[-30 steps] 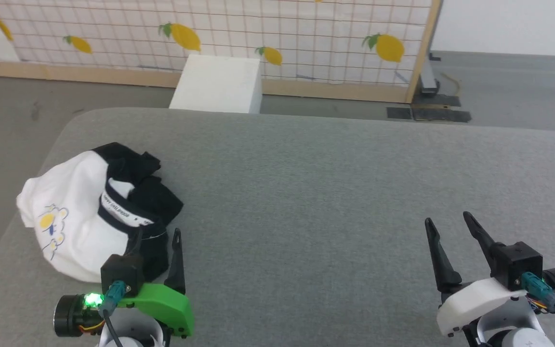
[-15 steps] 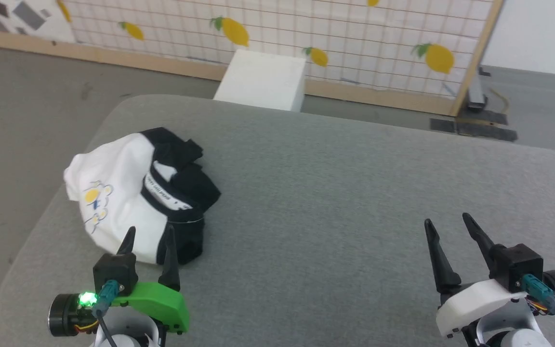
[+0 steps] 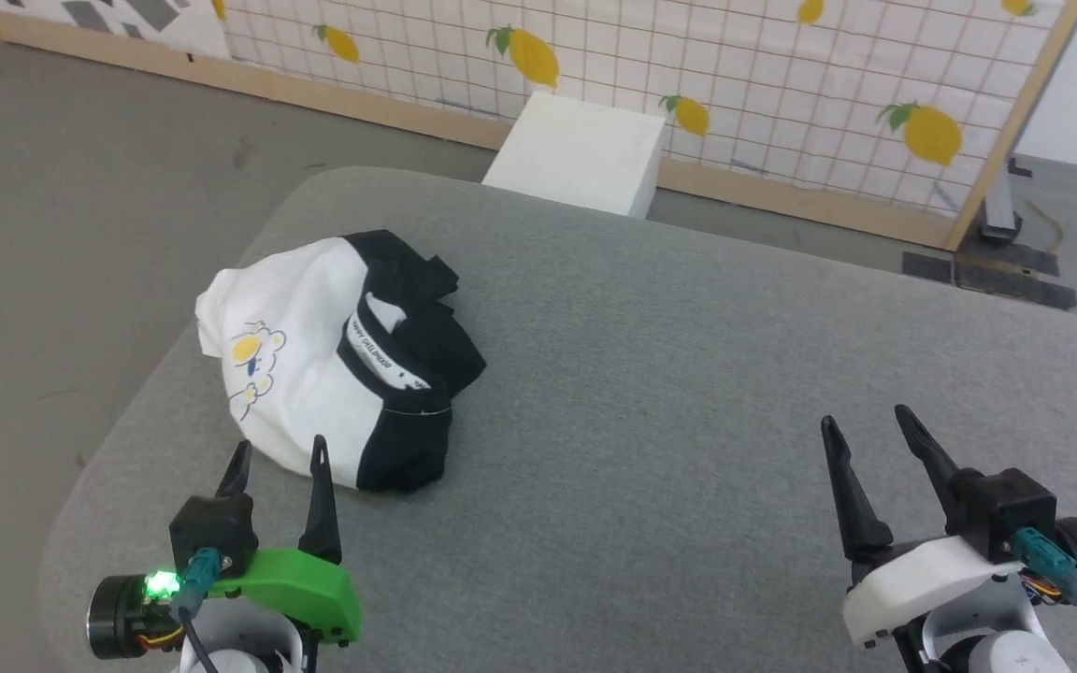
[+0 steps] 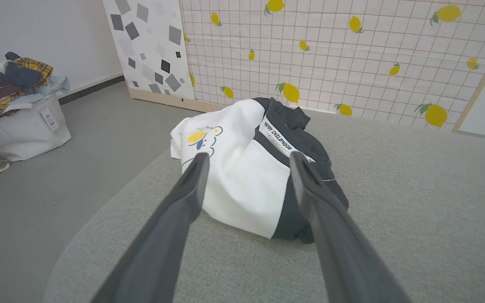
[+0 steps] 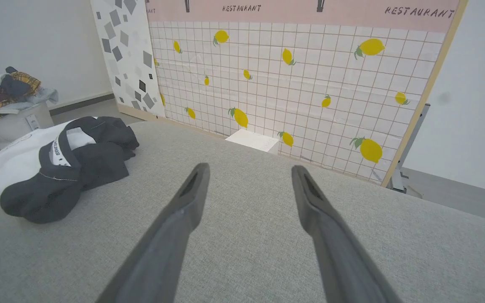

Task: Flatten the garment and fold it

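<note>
Head view: the garment (image 3: 314, 355) lay bunched in a heap at the left of the frame, on the grey worktop (image 3: 641, 374) near its left edge. The white body and cartoon print faced up. The black sleeves and lettered collar band were crumpled along its right side.

Your left hand (image 3: 280, 445) hovered just below the heap at lower left, fingers spread, nothing between them, tips close to the near edge but apart from it. Your right hand (image 3: 864, 417) sat at lower right, also spread and empty, well apart from the cloth. The left wrist view had the heap dead ahead between the fingers.

Step, as I read it: the reach-in before flattening, nothing spread out yet. Next move probably called for lowering the left hand to pinch a single layer at the near edge, then bringing the right hand across to pull the cloth flat. Watch for grabbing several layers at once.
</note>
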